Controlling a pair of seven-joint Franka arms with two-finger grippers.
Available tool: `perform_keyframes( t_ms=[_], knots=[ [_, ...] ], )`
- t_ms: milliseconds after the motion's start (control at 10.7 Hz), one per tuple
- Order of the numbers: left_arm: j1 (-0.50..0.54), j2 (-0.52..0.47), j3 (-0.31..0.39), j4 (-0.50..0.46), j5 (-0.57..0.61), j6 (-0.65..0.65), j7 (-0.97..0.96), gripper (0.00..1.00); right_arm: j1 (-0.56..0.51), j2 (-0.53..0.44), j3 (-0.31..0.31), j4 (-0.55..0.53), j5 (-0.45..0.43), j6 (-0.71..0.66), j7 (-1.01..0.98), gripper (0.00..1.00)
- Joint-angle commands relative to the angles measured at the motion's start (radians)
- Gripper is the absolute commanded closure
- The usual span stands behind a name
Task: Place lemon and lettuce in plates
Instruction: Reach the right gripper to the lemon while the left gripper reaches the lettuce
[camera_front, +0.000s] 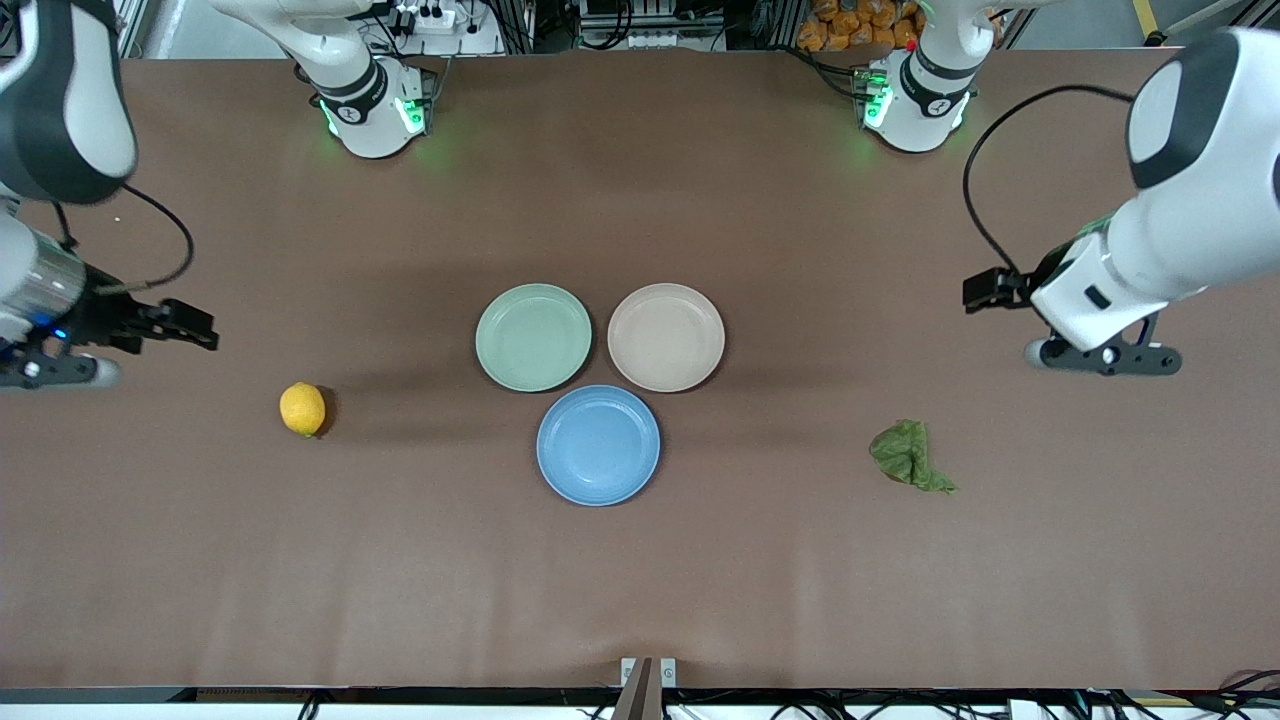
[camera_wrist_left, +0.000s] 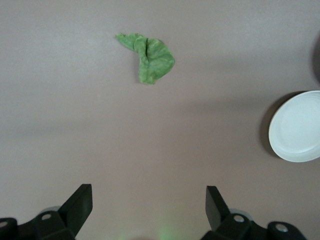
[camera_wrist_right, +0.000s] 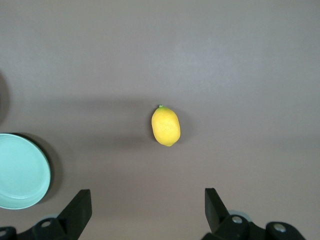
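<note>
The lemon (camera_front: 302, 409) lies on the table toward the right arm's end; it also shows in the right wrist view (camera_wrist_right: 166, 126). The lettuce (camera_front: 908, 456) lies toward the left arm's end and shows in the left wrist view (camera_wrist_left: 150, 57). The blue plate (camera_front: 598, 445) and the beige-pink plate (camera_front: 666, 337) sit empty mid-table. My right gripper (camera_front: 50, 372) (camera_wrist_right: 148, 200) is open and empty, up over the table near the lemon. My left gripper (camera_front: 1100, 358) (camera_wrist_left: 148, 200) is open and empty, up over the table near the lettuce.
A pale green plate (camera_front: 533, 337) sits empty beside the beige-pink one, touching the blue plate's rim area; it shows in the right wrist view (camera_wrist_right: 20, 170). The beige-pink plate shows in the left wrist view (camera_wrist_left: 297, 127). Both arm bases stand at the table's back edge.
</note>
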Motion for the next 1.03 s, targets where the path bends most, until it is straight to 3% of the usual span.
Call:
perform_keyframes(
  t_ms=[0, 375, 938],
  knots=[
    [0.004, 0.065, 0.002, -0.044, -0.002, 0.119, -0.004, 0.0, -0.004, 0.047, 0.003, -0.03, 0.019, 0.053, -0.014, 0.0],
    [0.011, 0.198, 0.009, -0.047, 0.05, 0.263, -0.098, 0.0, -0.01, 0.068, 0.003, -0.19, 0.021, 0.286, -0.065, 0.0],
    [0.024, 0.361, 0.014, -0.047, 0.07, 0.509, -0.273, 0.0, -0.024, 0.203, 0.003, -0.284, 0.021, 0.524, -0.091, 0.0]
  ],
)
